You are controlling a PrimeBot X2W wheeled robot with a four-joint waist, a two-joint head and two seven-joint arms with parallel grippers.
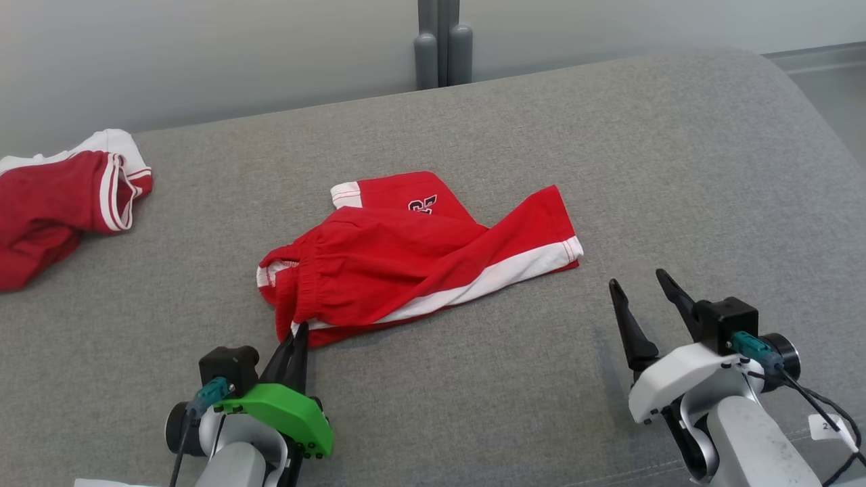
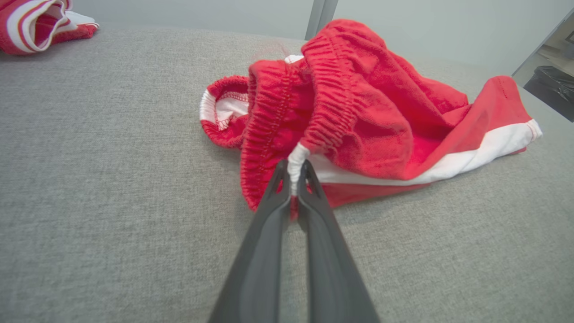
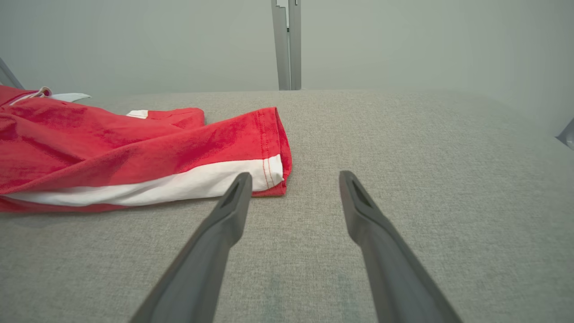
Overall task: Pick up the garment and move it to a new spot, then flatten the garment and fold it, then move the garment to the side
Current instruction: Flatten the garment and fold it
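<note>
At far left a second red-and-white garment is seen crumpled on the grey fabric surface. The left gripper is pinched shut on the waistband corner of the red shorts, which lie rumpled at centre. The right gripper is held wide and empty. Pick-up is judged in hand; a right-gripper grasp of the hem is called for next.

A dark, white-edged print stands on the far leg of the red shorts, at the middle of the grey surface. A fold hides its lower part. It looks like a two-digit number, but the digits cannot be read for certain. At the near right, a small white tag bears a mark that may be a 2.
</note>
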